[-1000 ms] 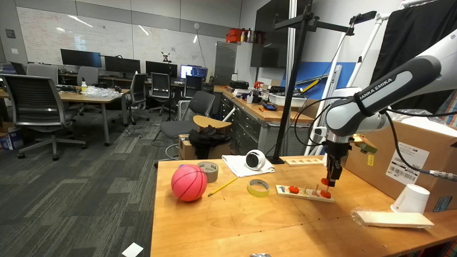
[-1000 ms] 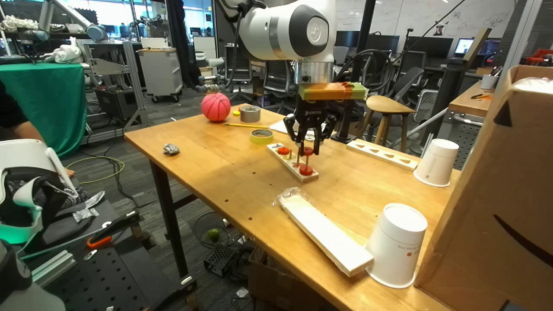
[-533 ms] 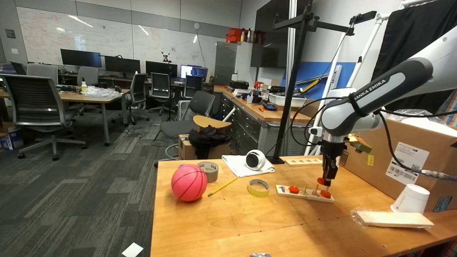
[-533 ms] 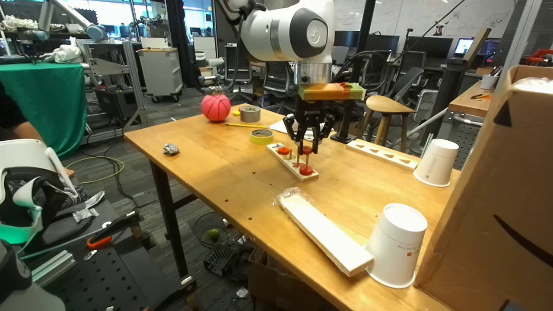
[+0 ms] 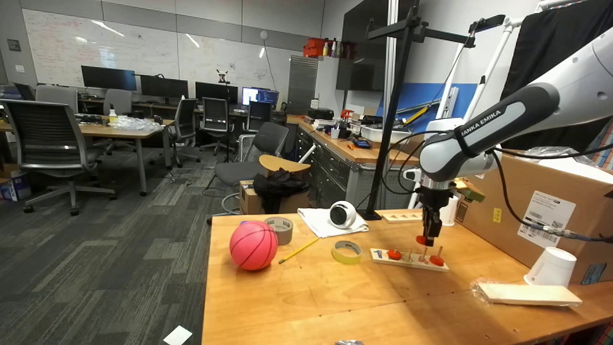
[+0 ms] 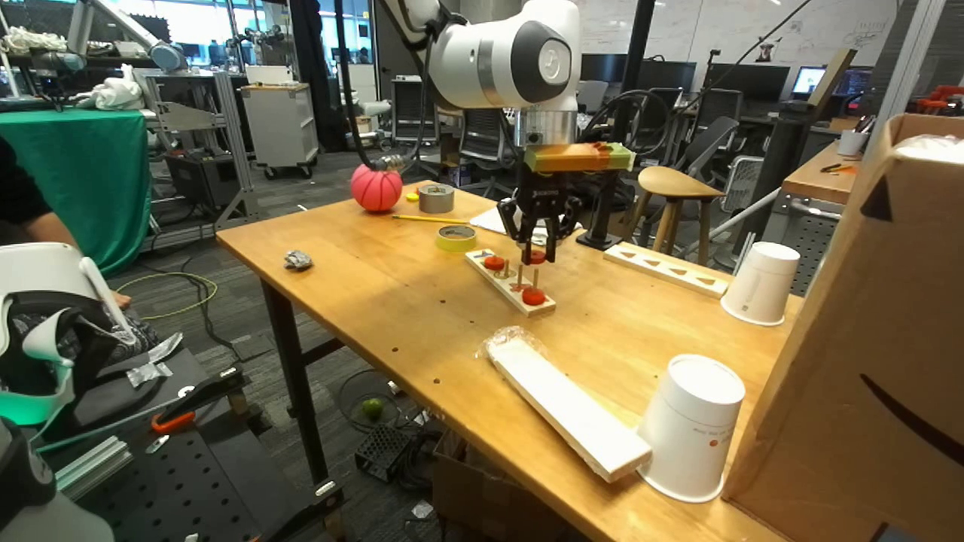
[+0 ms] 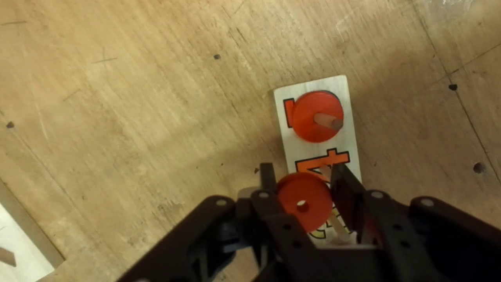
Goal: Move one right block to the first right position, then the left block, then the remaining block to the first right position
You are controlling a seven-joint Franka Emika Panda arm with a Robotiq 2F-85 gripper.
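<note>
Near the pegged board (image 7: 305,149), the tool (image 7: 303,184) holds a red disc (image 7: 307,196) aloft

"How's the Franka Panda arm (image 5: 527,108) posed?"
"Slanting down from the upper right in an exterior view, wrist (image 5: 435,184) turned downward."
"And the Robotiq gripper (image 6: 538,257)?"
"Fingers (image 7: 348,192) pointing down, clamped in a hold."

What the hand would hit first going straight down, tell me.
Probably the bare peg just below the hand and its red disc, or else the pegboard; depth leaves the exact alignment unclear.
</note>
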